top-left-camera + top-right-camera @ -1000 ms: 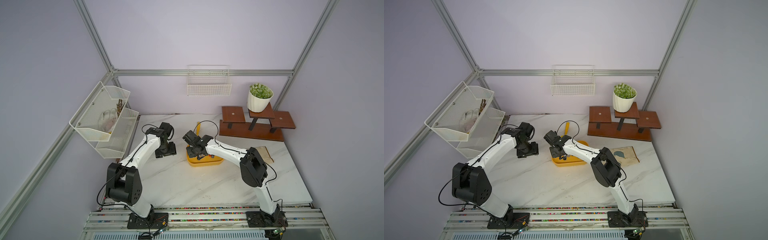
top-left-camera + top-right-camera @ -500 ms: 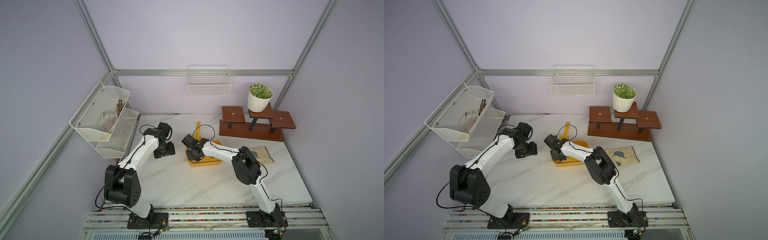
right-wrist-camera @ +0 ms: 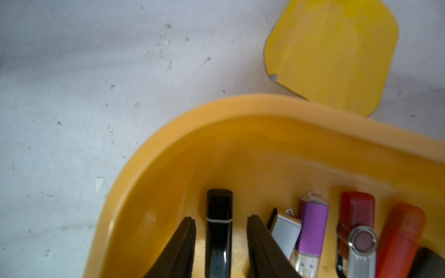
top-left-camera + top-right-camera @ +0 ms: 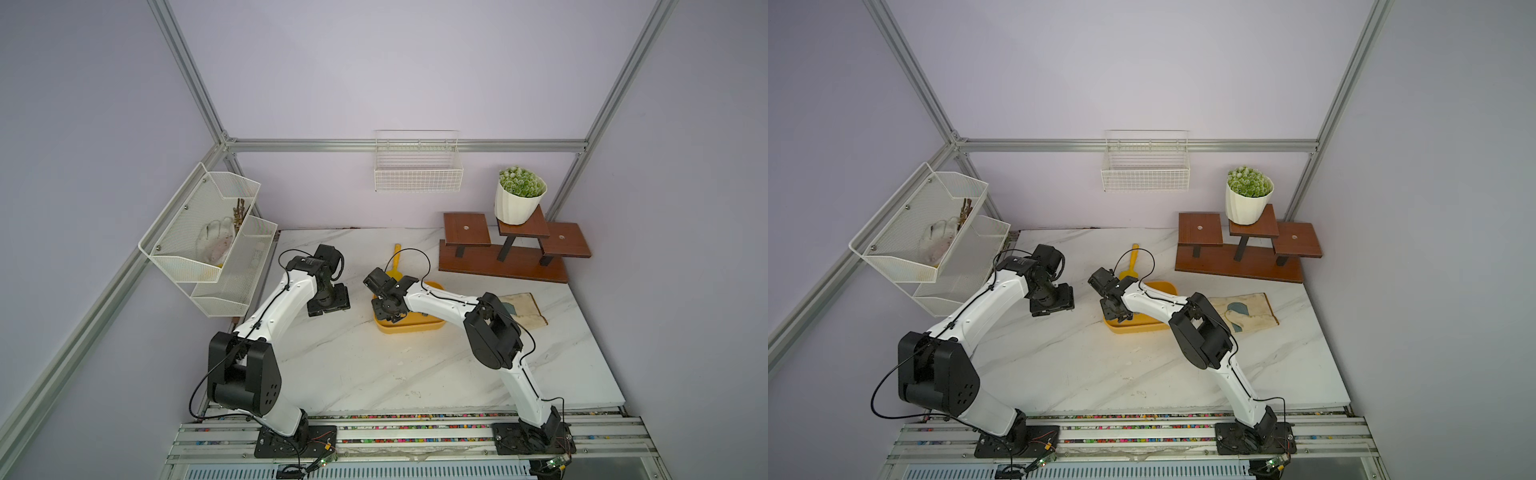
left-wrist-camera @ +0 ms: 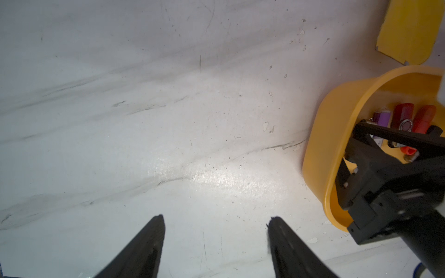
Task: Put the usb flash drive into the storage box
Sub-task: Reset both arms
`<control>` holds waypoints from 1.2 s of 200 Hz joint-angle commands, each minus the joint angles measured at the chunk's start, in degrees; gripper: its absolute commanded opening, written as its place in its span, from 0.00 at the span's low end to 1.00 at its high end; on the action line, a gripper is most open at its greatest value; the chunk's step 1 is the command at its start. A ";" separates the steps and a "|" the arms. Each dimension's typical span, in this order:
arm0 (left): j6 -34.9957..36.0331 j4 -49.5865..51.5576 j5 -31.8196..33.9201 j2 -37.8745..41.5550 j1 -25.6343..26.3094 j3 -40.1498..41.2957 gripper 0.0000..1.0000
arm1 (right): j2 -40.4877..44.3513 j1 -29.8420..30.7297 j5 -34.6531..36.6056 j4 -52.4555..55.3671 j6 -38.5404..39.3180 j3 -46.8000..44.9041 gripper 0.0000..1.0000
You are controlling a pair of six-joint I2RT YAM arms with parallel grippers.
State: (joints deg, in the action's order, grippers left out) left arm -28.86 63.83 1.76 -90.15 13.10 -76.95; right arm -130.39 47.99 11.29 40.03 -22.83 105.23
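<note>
Black right pincer (image 3: 221, 217) parted around the usb flash drive (image 3: 219, 207), inside the yellow storage box (image 3: 168, 144).
Gaps show on both sides of the drive, so the grip is released and it lies in the box beside other drives (image 3: 313, 223). A clean finish likely means lifting straight up, jaws parted, clear of rim and neighbours. The left pincer (image 5: 215, 221) hangs parted, empty, over the marble surface (image 5: 168, 120).

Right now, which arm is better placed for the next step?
Right, probably: the right arm's jaws stand open around the black flash drive inside the storage box, ready to withdraw. The left arm's jaws are open over the table.
</note>
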 commanded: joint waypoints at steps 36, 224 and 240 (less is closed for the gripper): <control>4.76 -2.28 7.41 1.03 -3.28 -1.89 0.87 | 15.63 -0.65 7.59 0.49 2.69 -2.48 0.40; 18.37 -94.99 32.17 21.00 -12.58 56.04 1.00 | 61.13 -21.88 46.28 -71.81 17.39 -78.45 1.00; 18.77 -103.70 31.09 22.07 -12.58 61.44 1.00 | 61.04 -21.97 47.73 -76.82 17.41 -82.61 1.00</control>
State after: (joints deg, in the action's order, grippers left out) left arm -12.16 -22.55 31.81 -70.91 0.71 -20.23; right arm -69.28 26.09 55.59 -18.90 -9.78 28.23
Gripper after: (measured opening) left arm 0.998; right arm 0.997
